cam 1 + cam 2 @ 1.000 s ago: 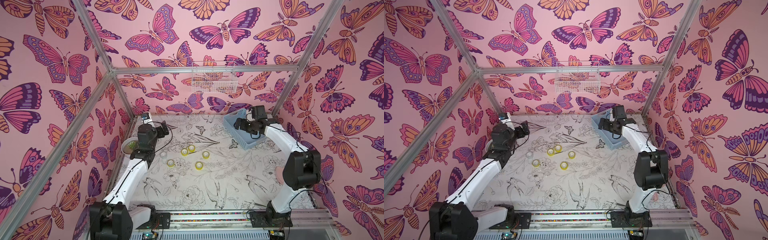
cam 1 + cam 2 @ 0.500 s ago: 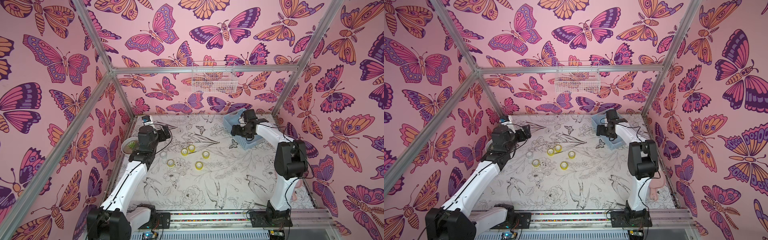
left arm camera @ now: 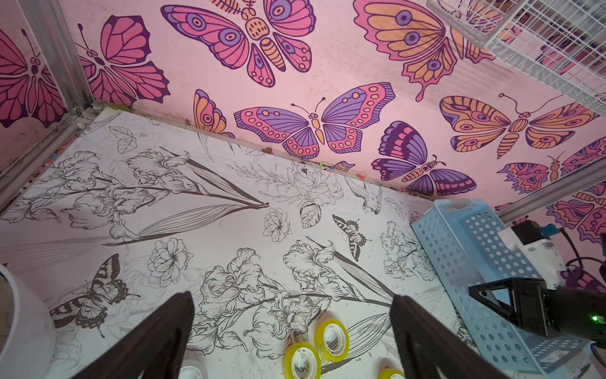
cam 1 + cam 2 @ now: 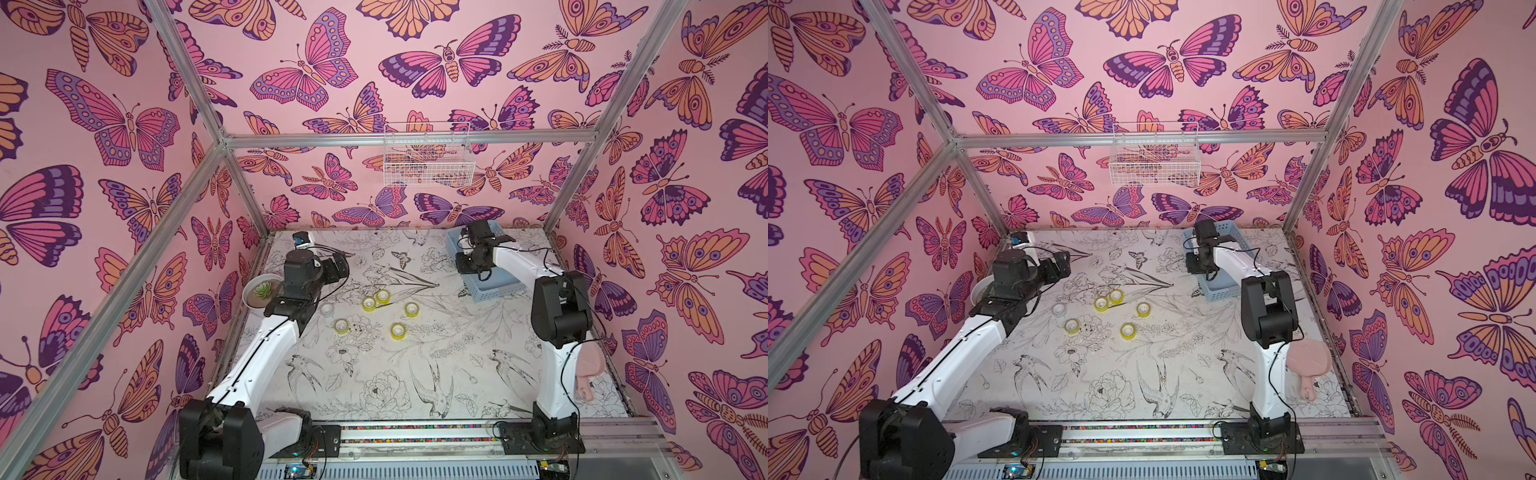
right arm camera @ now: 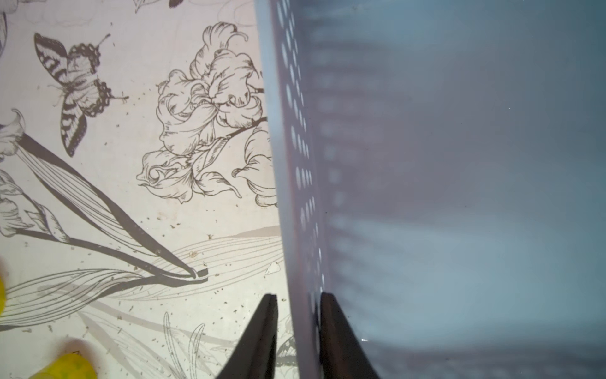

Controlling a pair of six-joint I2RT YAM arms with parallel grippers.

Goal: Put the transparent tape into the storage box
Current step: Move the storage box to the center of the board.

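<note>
Two robot arms work over a bench [image 4: 374,374] printed with flowers, inside a butterfly-papered booth.

Judged risks: the right claw [image 5: 296,295] is closing on only the thin, perforated side wall of the blue box [image 4: 494,291]. If the arm pulls or lifts from there, the wall could flex, the box could tip, or it could slide out of the pinch. Dragged toward the middle of the bench, the box could also plough into the yellow rolls [image 4: 411,309].

The clear tape [image 4: 327,308] lies flat on the bench, just beside the left forearm and well apart from the box. It is pale against pale print, so it is easy to miss. Five yellow rolls lie near it, and the nearest [image 4: 341,326] is close enough to be grabbed by mistake. The left wrist view catches only a sliver of the clear tape [image 3: 191,372] at the frame's edge, while two yellow rolls sit between the fingers. From that I judge the left claw [image 3: 292,295] is not lined up on the clear tape. A flat roll could also skid away if a finger lands on its rim.

Right claw: closing on the box wall [image 5: 295,131], with one finger outside over the bench and one inside the box. The box still rests on the bench.

Left claw: spread wide, holding nothing and touching nothing, held over the bench with its fingers pointing toward the back wall.
</note>
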